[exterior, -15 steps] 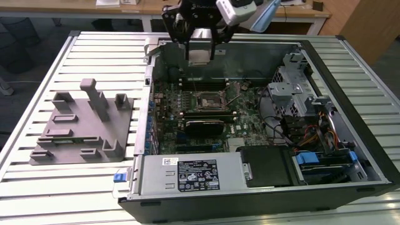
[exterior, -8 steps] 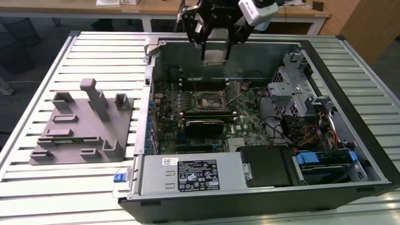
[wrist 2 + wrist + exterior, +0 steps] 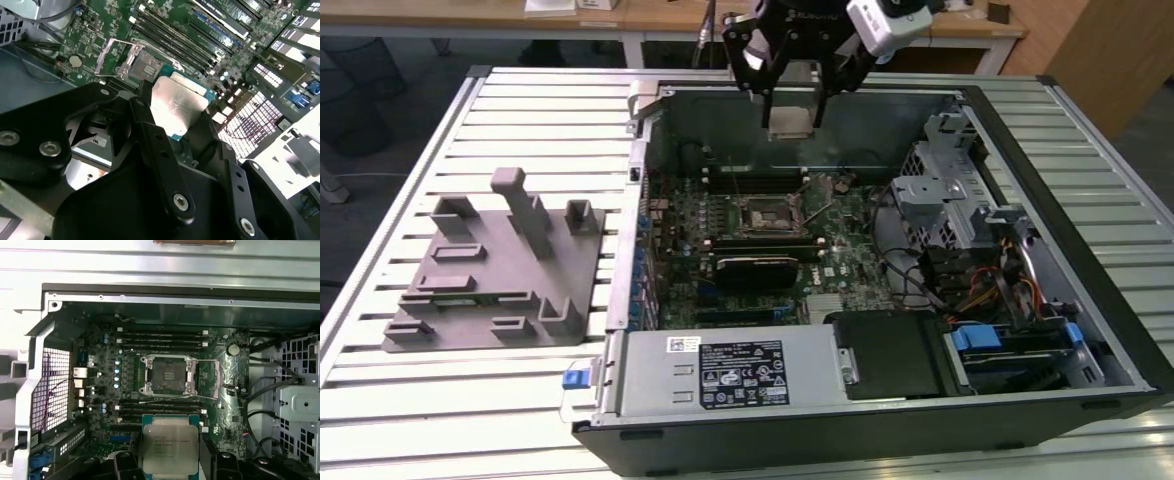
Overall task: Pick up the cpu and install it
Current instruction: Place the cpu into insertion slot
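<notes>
While clamped by the gripper [image 3: 791, 125] with jaws half open, the cpu [image 3: 790, 120] is held above the motherboard [image 3: 847, 250].
Its pale silver square top is seen at twelve o'clock from the socket [image 3: 767, 212] in the exterior view.

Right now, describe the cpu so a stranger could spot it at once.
Find the open computer case, then the black claw above its motherboard. The cpu is the flat silver-grey square the claw grips, unlike the dark empty socket on that board.

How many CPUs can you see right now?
1. The CPU is clamped in the gripper, hanging above the open computer case. The CPU socket below lies open and empty.
</notes>
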